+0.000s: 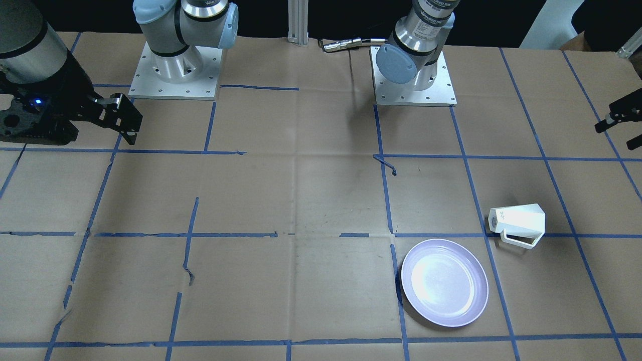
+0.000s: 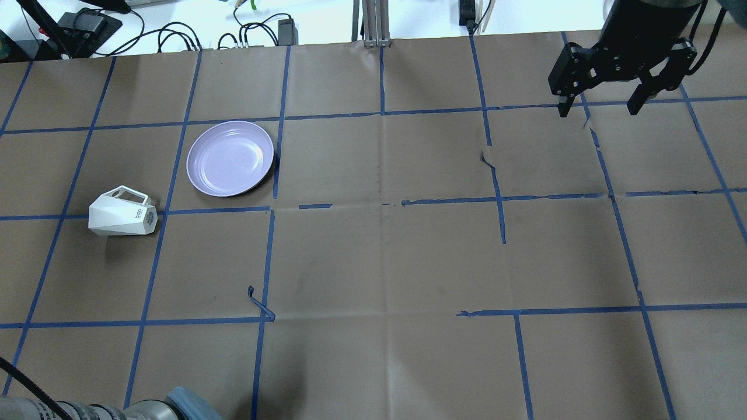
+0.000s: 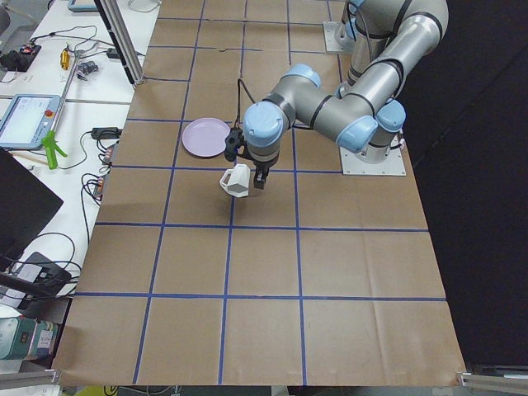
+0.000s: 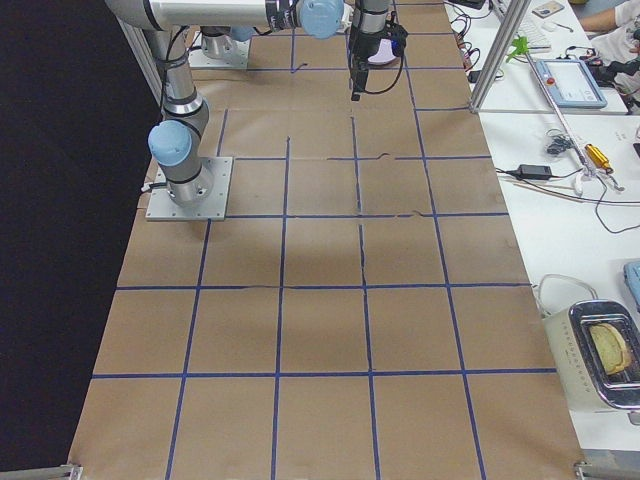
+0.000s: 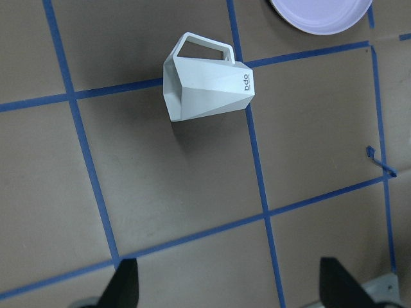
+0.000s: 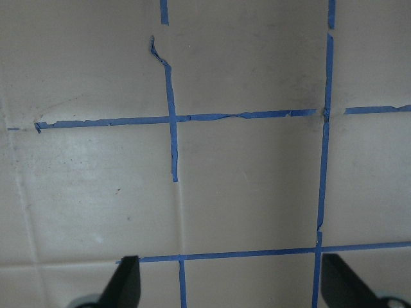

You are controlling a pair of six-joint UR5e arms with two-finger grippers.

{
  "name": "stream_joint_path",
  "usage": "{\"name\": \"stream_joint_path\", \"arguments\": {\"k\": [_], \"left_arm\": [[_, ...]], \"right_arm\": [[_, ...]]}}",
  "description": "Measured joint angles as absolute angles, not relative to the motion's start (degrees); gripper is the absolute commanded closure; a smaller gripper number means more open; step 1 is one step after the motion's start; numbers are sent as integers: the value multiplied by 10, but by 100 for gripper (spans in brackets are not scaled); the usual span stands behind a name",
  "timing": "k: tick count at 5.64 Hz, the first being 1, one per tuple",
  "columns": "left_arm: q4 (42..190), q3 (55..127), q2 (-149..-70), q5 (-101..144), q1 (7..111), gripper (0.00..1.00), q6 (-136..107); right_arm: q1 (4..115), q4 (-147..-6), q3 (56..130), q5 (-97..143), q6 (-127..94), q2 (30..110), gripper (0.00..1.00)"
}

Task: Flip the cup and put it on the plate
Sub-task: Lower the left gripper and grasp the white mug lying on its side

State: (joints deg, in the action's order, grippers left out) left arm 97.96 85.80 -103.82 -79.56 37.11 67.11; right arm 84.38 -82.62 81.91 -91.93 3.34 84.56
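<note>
You find the cup (image 2: pixel 122 213) lying on its side on the table (image 2: pixel 385 251), in the robot's left half, handle toward the far edge. The plate (image 2: pixel 230 158) sits near it, not touching, farther from the robot and toward the centre. The left gripper (image 1: pixel 613 134) hangs robot-side of the cup. The right gripper (image 2: pixel 598 109) is well apart, far right.

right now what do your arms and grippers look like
The left arm and right arm are silver tubes with pale blue joint caps on square metal plates. The left gripper and right gripper are black, two-fingered; the right shows a blue light.
</note>
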Motion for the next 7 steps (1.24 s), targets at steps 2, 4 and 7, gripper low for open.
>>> {"name": "stream_joint_path", "arguments": {"k": [2, 4, 7], "left_arm": [[943, 855, -1130, -730, 356, 2, 683], [931, 846, -1198, -658, 356, 2, 684], [956, 853, -1233, -587, 381, 2, 686]], "right_arm": [[844, -826, 819, -919, 33, 846, 0], [844, -826, 819, -919, 33, 846, 0], [844, -826, 819, -919, 33, 845, 0]]}}
